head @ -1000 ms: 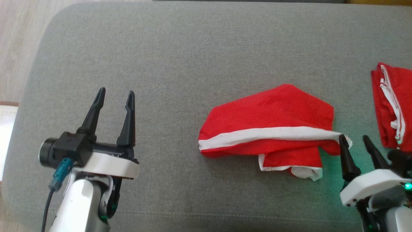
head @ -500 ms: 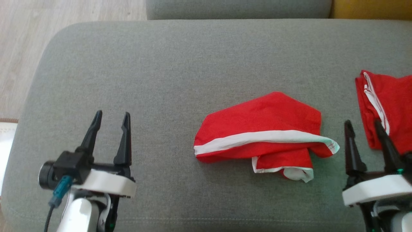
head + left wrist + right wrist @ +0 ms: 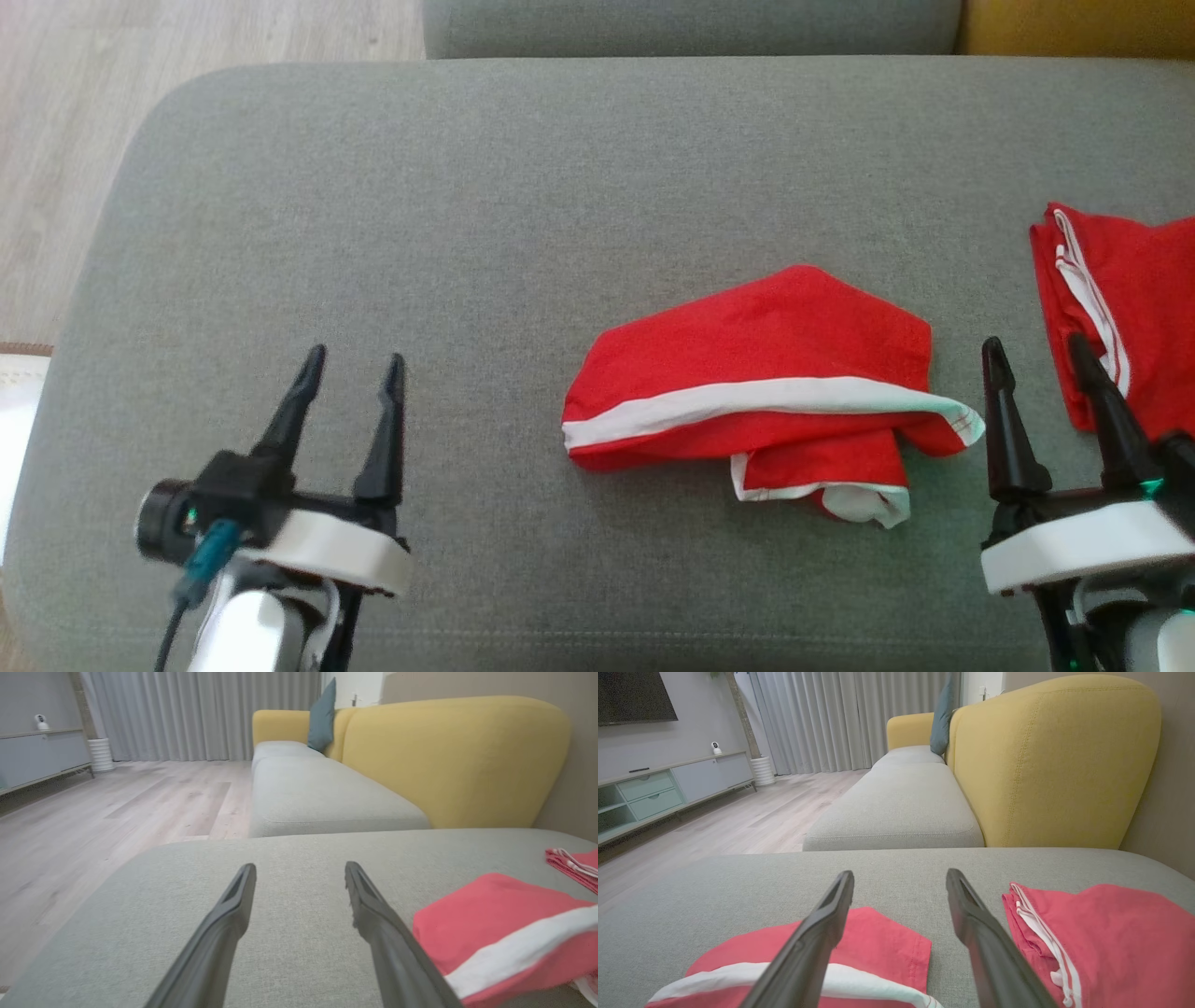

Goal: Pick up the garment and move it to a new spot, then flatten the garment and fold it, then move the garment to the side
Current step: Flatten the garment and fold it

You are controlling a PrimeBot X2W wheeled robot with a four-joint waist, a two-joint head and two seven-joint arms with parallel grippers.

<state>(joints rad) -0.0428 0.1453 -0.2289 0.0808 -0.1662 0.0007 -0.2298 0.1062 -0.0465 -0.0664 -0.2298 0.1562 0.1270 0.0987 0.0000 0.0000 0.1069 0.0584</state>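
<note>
My left tool point(image 3: 357, 357), lower left in the head view, has its fingers apart. My right tool point(image 3: 1033, 343), lower right, is spread too, holding nothing. The red garment point(image 3: 756, 336) with a white band lies crumpled on the grey cushion point(image 3: 467, 233), right of centre, just left of that tool. Another red cloth point(image 3: 1134, 299) lies at the right edge.

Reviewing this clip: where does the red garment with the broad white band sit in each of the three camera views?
Head view: the red garment with the broad white band lies right of centre on the grey cushion.
Left wrist view: the garment is in the lower right corner.
Right wrist view: the garment runs along the bottom edge, from the left to the centre.
Shared landmark: the second red garment, just to its right in every view.
</note>
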